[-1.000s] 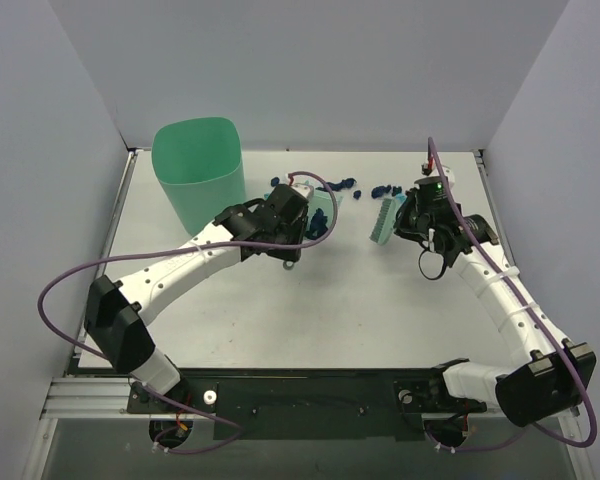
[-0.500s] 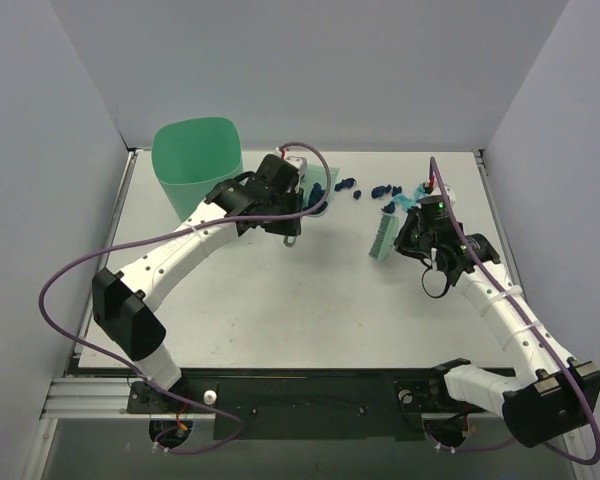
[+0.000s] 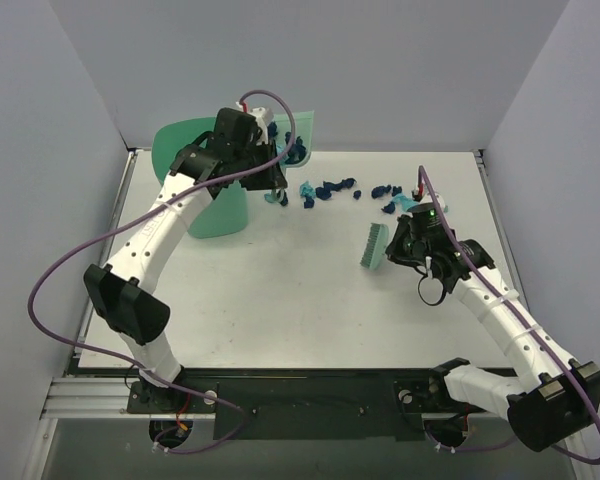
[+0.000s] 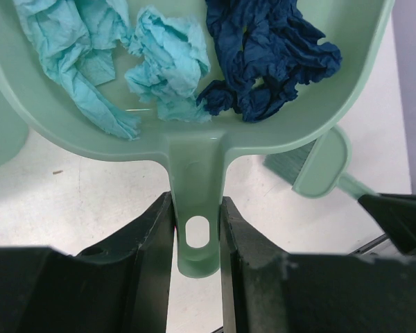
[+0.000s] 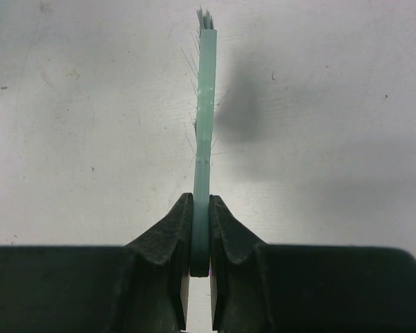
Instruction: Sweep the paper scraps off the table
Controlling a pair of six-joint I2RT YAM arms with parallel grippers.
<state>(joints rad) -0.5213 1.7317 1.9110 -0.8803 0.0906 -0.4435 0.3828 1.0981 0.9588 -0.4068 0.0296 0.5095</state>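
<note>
My left gripper (image 3: 272,158) (image 4: 197,232) is lifted at the back left, shut on the handle of the mint-green dustpan (image 3: 304,130) (image 4: 196,166). The pan holds turquoise and navy paper scraps (image 4: 168,64), and it hangs beside the tall green bin (image 3: 192,185). More paper scraps (image 3: 326,189) lie in a row along the far edge of the white table (image 3: 280,290), with another cluster of scraps (image 3: 392,194) further right. My right gripper (image 3: 398,247) (image 5: 201,232) is shut on the green brush (image 3: 372,245) (image 5: 205,104), held on edge just above the table.
The left arm partly covers the bin, which stands at the table's back left corner. Grey walls close in the back and both sides. The right arm's cable loops near its wrist (image 3: 432,290).
The left arm has lifted the loaded dustpan off the table and swung it back and left toward the bin. The right gripper has pulled the brush slightly toward the front and left.
</note>
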